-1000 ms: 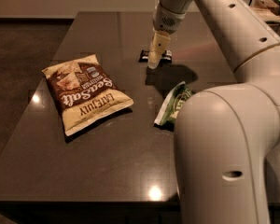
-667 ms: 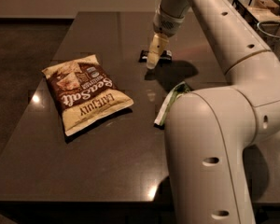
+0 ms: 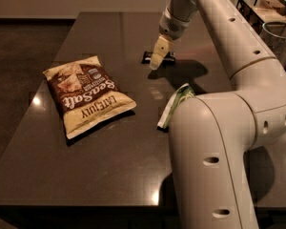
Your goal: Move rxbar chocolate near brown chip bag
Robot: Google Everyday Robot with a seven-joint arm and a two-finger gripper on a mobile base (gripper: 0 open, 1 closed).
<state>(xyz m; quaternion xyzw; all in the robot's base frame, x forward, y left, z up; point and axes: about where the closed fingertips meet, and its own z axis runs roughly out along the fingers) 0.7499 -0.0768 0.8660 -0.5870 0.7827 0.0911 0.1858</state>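
At far centre | gripper [image 3: 155, 63] over rxbar chocolate [image 3: 169, 57], jaws I cannot tell | I judge grasp pending | next: pinch it, carry near-left beside brown chip bag [image 3: 88, 94].

Hand [image 3: 155, 63] at rxbar chocolate [image 3: 170, 57], far side of table [image 3: 109, 32]; brown chip bag [image 3: 88, 97] well apart, nearer cam.

Dim warm light, glare spots on table [image 3: 109, 175], jaws over rxbar chocolate [image 3: 169, 57] shadowing rightward

brown chip bag [image 3: 88, 95] left on table [image 3: 109, 175], rxbar chocolate [image 3: 147, 57] far centre, gripper [image 3: 155, 64] over it, second chip bag [image 3: 174, 104] right, partly behind arm [image 3: 257, 80]
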